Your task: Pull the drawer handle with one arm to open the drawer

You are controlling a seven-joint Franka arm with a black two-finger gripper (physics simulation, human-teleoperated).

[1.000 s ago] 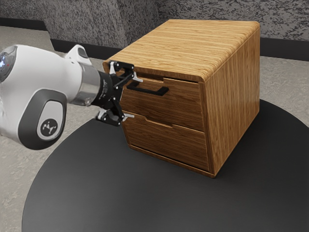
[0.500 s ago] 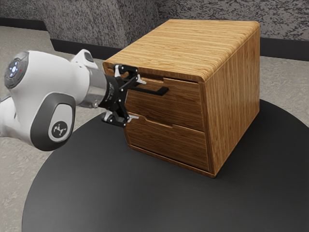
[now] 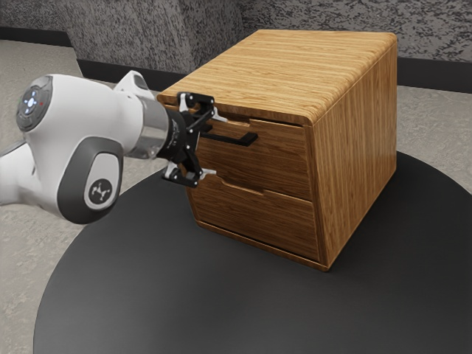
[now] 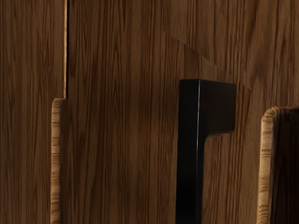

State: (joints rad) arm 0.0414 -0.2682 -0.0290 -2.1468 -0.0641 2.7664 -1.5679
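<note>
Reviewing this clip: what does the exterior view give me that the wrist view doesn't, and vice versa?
Exterior view: the whole cabinet on the black table, its lower drawer, and the arm with jaws open at the cabinet's front corner. Wrist view: close wood grain and a pale layered board edge. Both: the black handle on the upper drawer front.

claw [image 3: 209, 145] advanced, now closer at the handle [image 3: 240, 138] end
</note>
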